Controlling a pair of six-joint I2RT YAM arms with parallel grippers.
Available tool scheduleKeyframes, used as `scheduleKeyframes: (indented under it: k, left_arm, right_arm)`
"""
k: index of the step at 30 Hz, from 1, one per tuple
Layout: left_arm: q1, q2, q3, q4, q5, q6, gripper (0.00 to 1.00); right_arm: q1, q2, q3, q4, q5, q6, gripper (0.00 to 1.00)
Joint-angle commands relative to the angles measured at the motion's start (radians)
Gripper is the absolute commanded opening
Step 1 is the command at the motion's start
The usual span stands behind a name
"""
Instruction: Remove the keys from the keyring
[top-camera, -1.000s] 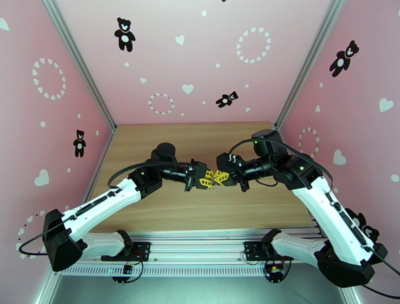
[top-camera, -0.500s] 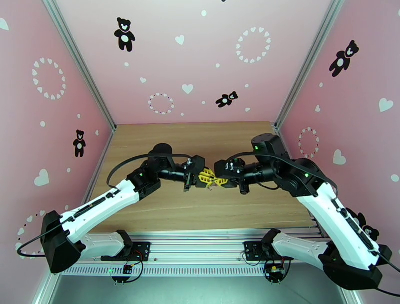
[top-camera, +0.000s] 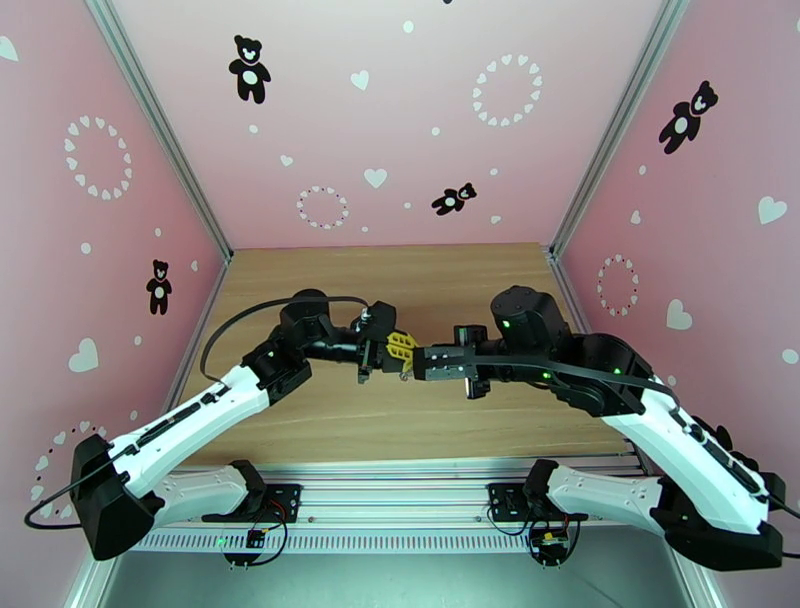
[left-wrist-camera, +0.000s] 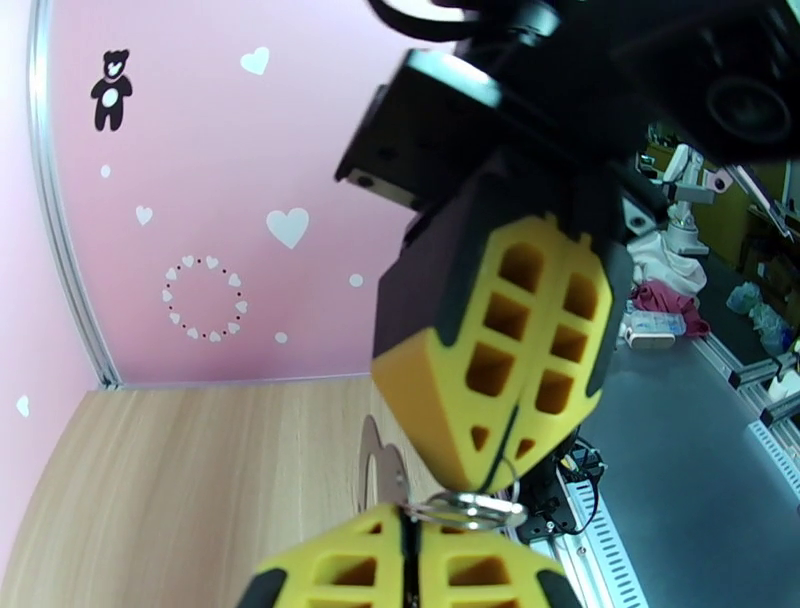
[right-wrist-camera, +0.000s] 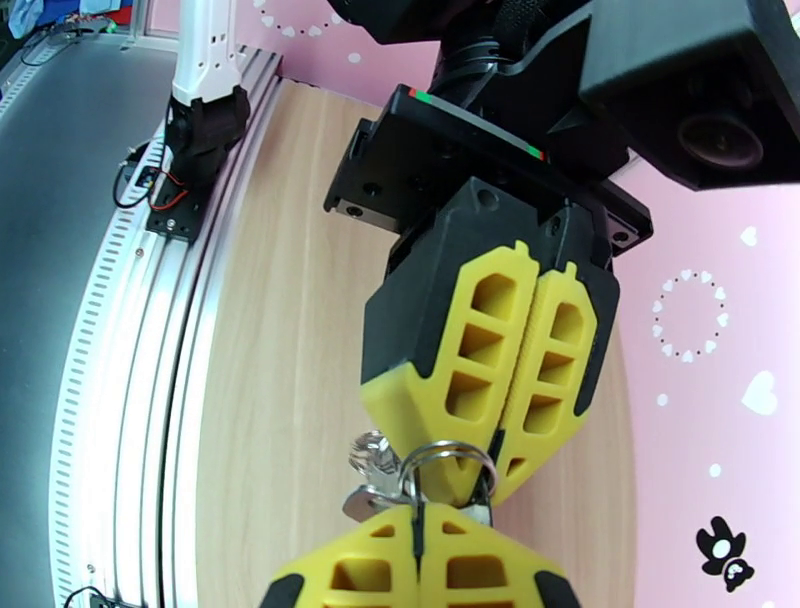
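Both grippers meet tip to tip above the middle of the table (top-camera: 330, 420). My left gripper (top-camera: 404, 352) is shut, its yellow fingertips (left-wrist-camera: 350, 560) pinched on a small silver split ring, the keyring (left-wrist-camera: 466, 508). My right gripper (top-camera: 414, 361) faces it, also shut on the keyring (right-wrist-camera: 450, 463). The left gripper (right-wrist-camera: 487, 484) clamps the ring's right side and the right gripper (right-wrist-camera: 420, 512) holds its lower edge. Small silvery keys (right-wrist-camera: 368, 472) hang off the ring's left side. A blurred flat key (left-wrist-camera: 383, 466) dangles beside the ring.
The wooden table sits between pink walls (top-camera: 400, 120) with bear and heart prints. An aluminium rail (top-camera: 400, 500) with both arm bases runs along the near edge. The grippers hang well above the wood.
Both grippers have shifted slightly left, staying tip to tip. The right wrist has turned, hiding its yellow fingers from above. The left jaws have closed a little further.
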Motion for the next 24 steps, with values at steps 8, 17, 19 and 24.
scheduleKeyframes:
  k: [8, 17, 19, 24]
  left_arm:
    - [0.015, -0.035, -0.041, 0.092, -0.047, -0.011, 0.17]
    - [-0.018, -0.046, -0.016, -0.089, -0.061, 0.284, 0.36]
    - [-0.018, -0.042, 0.007, -0.143, -0.028, 0.341, 0.36]
    - [-0.019, -0.025, 0.052, -0.241, -0.026, 0.43, 0.39]
  right_arm:
    - [0.007, -0.008, -0.014, -0.01, 0.078, -0.02, 0.0]
    - [0.005, 0.017, 0.012, -0.058, 0.024, -0.023, 0.0]
    - [0.004, 0.011, 0.013, -0.061, 0.015, -0.025, 0.0]
    - [0.0, 0.002, 0.013, -0.064, -0.009, -0.023, 0.0]
